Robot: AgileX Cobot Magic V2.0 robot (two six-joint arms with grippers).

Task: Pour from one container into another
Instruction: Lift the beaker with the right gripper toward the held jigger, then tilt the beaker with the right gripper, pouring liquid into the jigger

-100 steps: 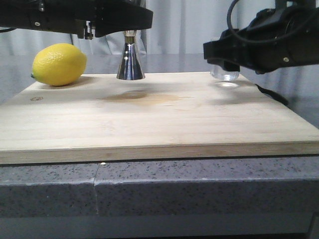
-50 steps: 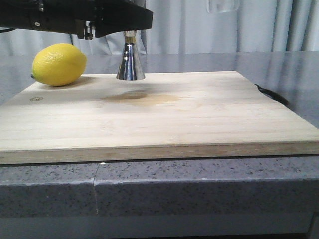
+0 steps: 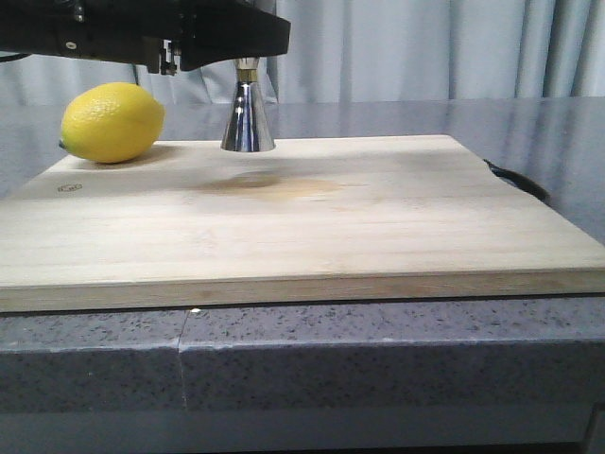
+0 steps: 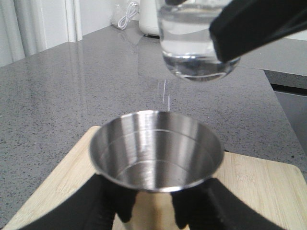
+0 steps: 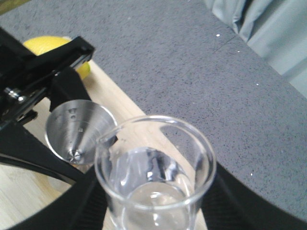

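Note:
The steel jigger (image 3: 248,112) is held a little above the back of the wooden board (image 3: 378,218). My left gripper (image 4: 153,213) is shut on the jigger just below its upper cup (image 4: 156,153), which looks empty. The clear glass beaker (image 5: 153,177) has some clear liquid in its bottom. It hangs in the air, with my right gripper (image 5: 153,211) shut on it. In the left wrist view the beaker (image 4: 194,43) is above and a little beyond the jigger's mouth, roughly upright. In the right wrist view the jigger (image 5: 79,129) lies beside its pour lip. Beaker and right arm are out of the front view.
A yellow lemon (image 3: 112,121) lies on the board's back left corner, close to the jigger. The board rests on a speckled grey counter (image 3: 378,359). A dark cable (image 3: 515,180) lies off the board's right edge. Curtains hang behind.
My right arm has lifted the beaker from the board's back right corner up out of the front view. The left arm and the jigger have stayed still.

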